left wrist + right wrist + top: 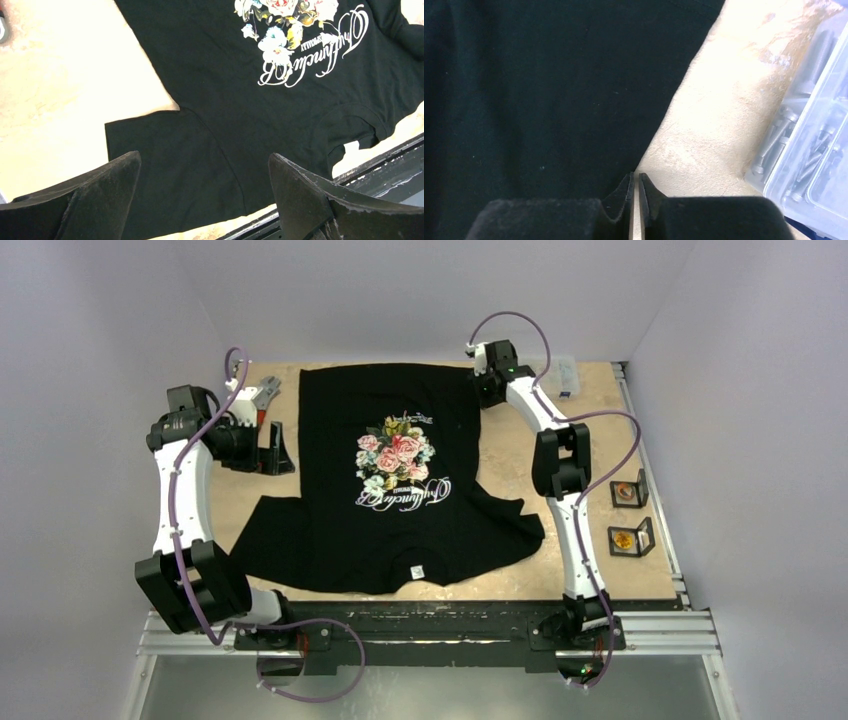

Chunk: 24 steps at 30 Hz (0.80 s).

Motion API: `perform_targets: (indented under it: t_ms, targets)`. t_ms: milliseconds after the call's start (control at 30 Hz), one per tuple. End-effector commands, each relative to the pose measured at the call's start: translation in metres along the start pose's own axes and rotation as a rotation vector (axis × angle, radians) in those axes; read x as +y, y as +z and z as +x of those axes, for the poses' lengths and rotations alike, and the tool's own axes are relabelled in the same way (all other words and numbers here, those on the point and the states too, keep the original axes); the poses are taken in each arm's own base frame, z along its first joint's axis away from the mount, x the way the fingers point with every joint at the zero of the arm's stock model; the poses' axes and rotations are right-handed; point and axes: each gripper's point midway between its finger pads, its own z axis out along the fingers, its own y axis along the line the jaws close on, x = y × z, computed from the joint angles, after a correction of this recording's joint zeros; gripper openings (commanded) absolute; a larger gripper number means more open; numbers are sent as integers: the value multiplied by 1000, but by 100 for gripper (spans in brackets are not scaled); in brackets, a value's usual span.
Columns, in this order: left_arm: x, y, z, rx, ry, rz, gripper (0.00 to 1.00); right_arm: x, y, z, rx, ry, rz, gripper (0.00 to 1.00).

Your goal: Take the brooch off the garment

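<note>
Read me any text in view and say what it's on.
T-shirt, cursive lettering: upside down, perhaps "Authentic"; not sure.
T-shirt, small capitals beside it: too blurred to read.
T-shirt, neck label: too small to read.

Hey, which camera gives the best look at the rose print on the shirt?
The top external view: the whole rose print and its lettering show, unobstructed. The left wrist view is closer but crops the roses at its top edge. The right wrist view shows only plain black shirt.
</note>
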Motion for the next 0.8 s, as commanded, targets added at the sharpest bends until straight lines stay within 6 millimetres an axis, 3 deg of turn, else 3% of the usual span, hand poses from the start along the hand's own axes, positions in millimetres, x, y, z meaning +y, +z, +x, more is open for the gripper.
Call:
perform_targets:
  t_ms: [0,100,200,300,433,567,633,767]
  targets:
    - [6,-6,-16,-30,24,-32,100,-25,16,32,105,-148,159,6]
    - [10,-3,-18,-23,16,-33,100,-45,21,22,83,-189,258,8]
    - [12,-1,-19,-15,5,-31,100,-49,4,-3,18,-194,268,10]
    - [14,1,-21,-18,3,-31,100,-38,-32,-32,-56,-202,221,15]
    - [13,2,-21,-22,-2,-23,100,2,-83,-57,-138,-204,33,21]
    - [12,4,-21,-29,-6,-16,100,46,-104,-41,-101,-186,-140,24]
    - [11,4,-21,-29,-7,-15,100,64,-99,-21,-36,-201,-205,24]
    - [10,2,-20,-30,-1,-17,100,80,-86,8,53,-192,-265,23]
